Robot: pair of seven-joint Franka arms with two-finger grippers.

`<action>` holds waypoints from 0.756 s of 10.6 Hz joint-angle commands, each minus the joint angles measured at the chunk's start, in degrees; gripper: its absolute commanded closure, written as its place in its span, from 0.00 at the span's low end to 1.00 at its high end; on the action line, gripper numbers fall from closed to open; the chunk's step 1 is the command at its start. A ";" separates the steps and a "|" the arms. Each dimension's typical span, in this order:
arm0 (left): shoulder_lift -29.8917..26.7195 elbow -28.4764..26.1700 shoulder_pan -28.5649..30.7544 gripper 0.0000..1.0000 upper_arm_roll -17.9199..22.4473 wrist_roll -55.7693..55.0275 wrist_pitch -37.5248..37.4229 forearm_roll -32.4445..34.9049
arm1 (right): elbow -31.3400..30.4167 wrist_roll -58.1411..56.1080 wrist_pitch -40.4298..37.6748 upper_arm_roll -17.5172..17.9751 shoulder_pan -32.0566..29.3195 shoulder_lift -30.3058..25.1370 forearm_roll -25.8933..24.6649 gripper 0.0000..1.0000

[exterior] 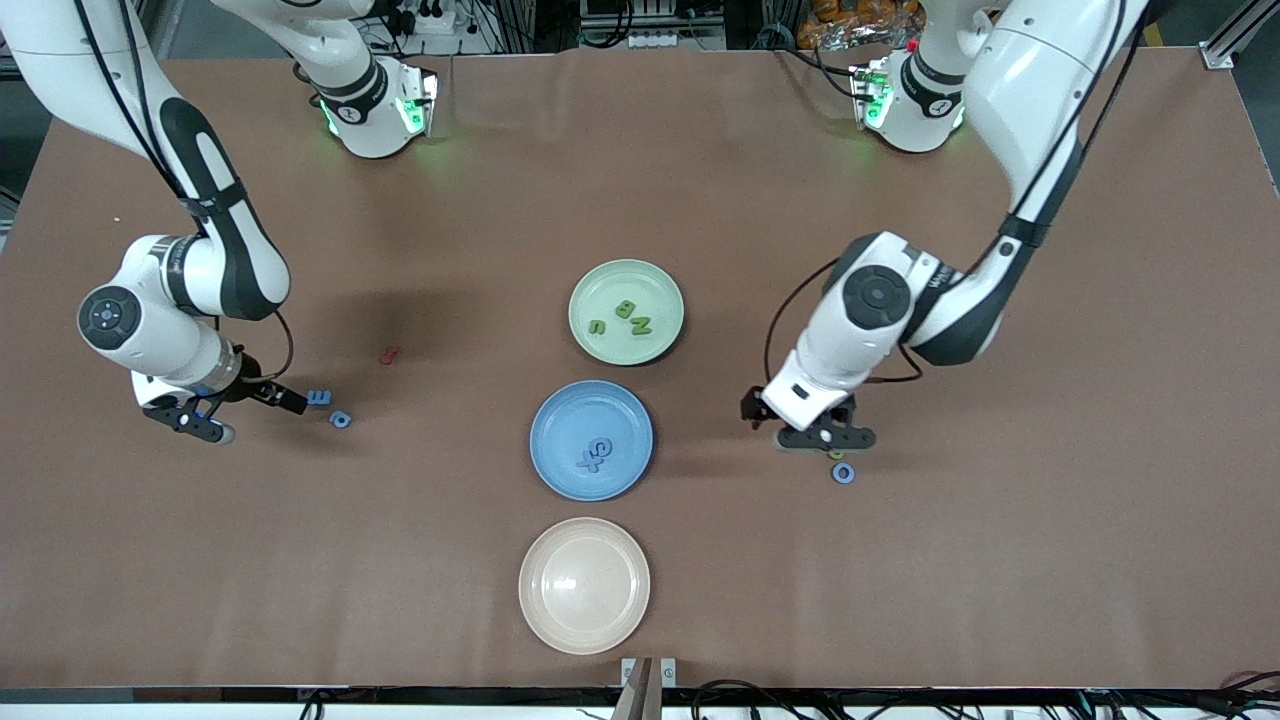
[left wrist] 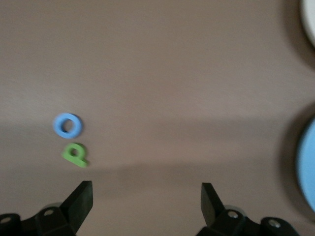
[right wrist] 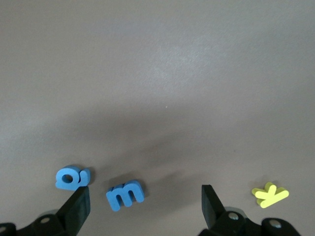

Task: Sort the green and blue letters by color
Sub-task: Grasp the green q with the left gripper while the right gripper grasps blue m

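Toward the left arm's end of the table lie a blue letter O (exterior: pixel 843 472) (left wrist: pixel 67 125) and a green letter (left wrist: pixel 75 154), side by side. My left gripper (exterior: pixel 828 440) (left wrist: pixel 146 196) hangs open well above the table beside them, holding nothing. Near the right arm's end, my right gripper (exterior: pixel 255 415) (right wrist: pixel 146 201) is open and low, with a blue m (right wrist: pixel 125 194) in front of its gap and a blue letter (right wrist: pixel 72 177) by one finger. The green plate (exterior: pixel 660 290) holds three green letters (exterior: pixel 633 318). The blue plate (exterior: pixel 560 420) holds blue letters (exterior: pixel 595 455).
A beige plate (exterior: pixel 584 585) sits nearest the front camera, in line with the other two plates. A dark red letter (exterior: pixel 389 354) lies farther from the camera than the right gripper. A yellow K (right wrist: pixel 270 194) rests by the right gripper's other finger.
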 commanded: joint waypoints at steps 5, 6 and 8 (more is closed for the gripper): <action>7.59 3.23 2.90 0.17 4.54 6.23 -0.40 8.96 | -4.90 -15.18 6.50 0.82 1.12 0.09 -0.21 0.00; 8.38 3.24 2.72 0.17 4.54 5.98 -0.22 10.12 | -5.43 -17.22 7.04 0.82 1.21 0.44 -0.21 0.00; 9.27 3.41 2.54 0.19 4.45 5.71 -0.05 9.44 | -5.96 -18.64 10.02 0.82 1.64 2.19 -0.30 0.00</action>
